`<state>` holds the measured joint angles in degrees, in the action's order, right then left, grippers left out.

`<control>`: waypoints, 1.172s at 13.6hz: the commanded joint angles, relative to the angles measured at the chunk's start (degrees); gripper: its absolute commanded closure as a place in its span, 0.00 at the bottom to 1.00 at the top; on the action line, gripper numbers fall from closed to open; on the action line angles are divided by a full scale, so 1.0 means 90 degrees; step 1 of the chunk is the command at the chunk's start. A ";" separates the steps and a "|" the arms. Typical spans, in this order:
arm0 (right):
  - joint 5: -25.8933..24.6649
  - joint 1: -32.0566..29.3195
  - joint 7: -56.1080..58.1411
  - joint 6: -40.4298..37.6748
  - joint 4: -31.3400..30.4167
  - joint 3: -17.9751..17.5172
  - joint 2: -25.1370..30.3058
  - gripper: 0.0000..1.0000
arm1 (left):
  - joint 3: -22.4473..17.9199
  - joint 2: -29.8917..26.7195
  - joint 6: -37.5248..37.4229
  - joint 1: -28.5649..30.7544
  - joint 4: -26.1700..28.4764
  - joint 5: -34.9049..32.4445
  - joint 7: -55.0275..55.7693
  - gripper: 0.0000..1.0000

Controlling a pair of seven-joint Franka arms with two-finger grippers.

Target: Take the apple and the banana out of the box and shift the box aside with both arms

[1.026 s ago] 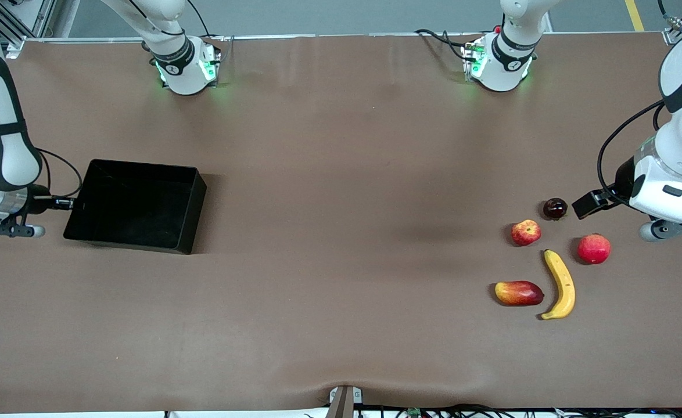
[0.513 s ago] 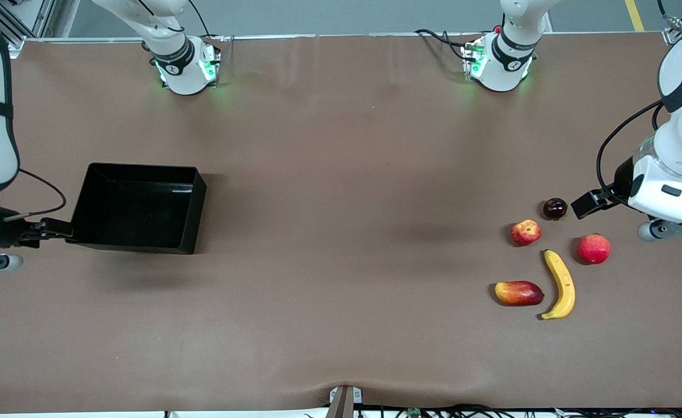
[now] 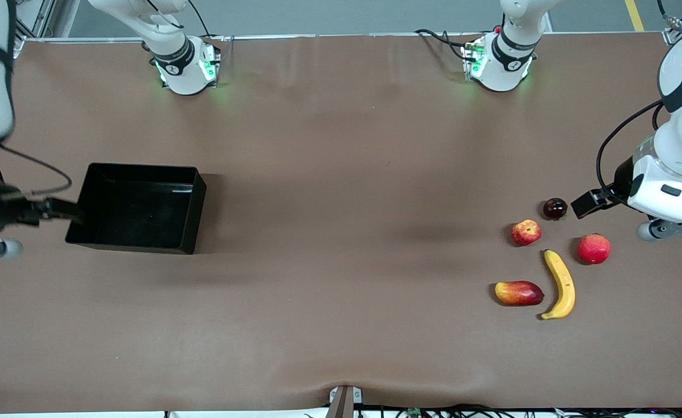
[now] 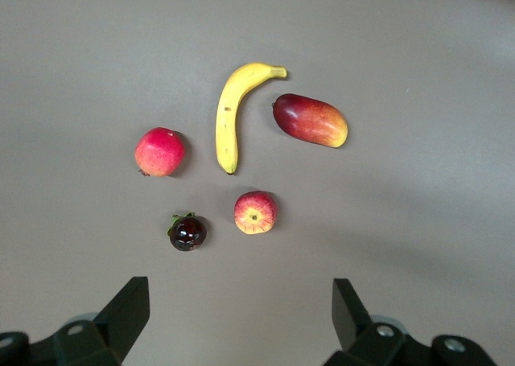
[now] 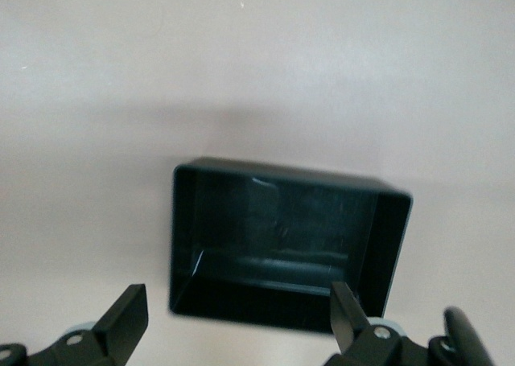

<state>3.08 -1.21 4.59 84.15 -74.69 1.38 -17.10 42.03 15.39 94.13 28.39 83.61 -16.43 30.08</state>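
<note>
On table, box (image 3: 137, 207), banana (image 3: 562, 283), apple (image 3: 526, 232)

Five fruits (image 3: 561, 283) (one banana (image 3: 560, 284)), one box (image 3: 137, 208)

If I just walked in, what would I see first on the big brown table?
A big black box sits empty toward the right arm's end of the table, with the open right gripper high above the table. Toward the left arm's end, a yellow banana lies among red fruits, with the small apple beside it.

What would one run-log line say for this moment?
black plastic box: empty | yellow banana, small apple: on table | right gripper: open, high above table | left gripper: open, above fruits
</note>
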 commanded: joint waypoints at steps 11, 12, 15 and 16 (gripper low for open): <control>-0.0176 0.0174 -0.0676 -0.0347 -0.2240 0.0042 0.3042 0.00 | -0.0031 -0.0371 -0.0244 0.0087 -0.0003 0.0126 -0.1075 0.00; -0.0215 0.0193 -0.0579 -0.0346 -0.2132 0.0032 0.3023 0.00 | -0.0031 -0.0381 -0.0263 0.0087 -0.0003 0.0136 -0.1202 0.00; -0.0343 0.0194 -0.0227 -0.0278 -0.1995 0.0022 0.2906 0.00 | -0.0031 -0.0557 -0.0303 0.0146 -0.0003 0.0155 -0.1593 0.00; -0.0343 0.0174 -0.0217 -0.0278 -0.1975 0.0032 0.2886 0.00 | -0.0069 -0.0605 -0.0303 0.0117 -0.0003 0.0271 -0.1710 0.00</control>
<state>1.16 0.70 1.26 81.33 -92.77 1.90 8.79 41.76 12.43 92.24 28.74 82.96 -16.23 17.54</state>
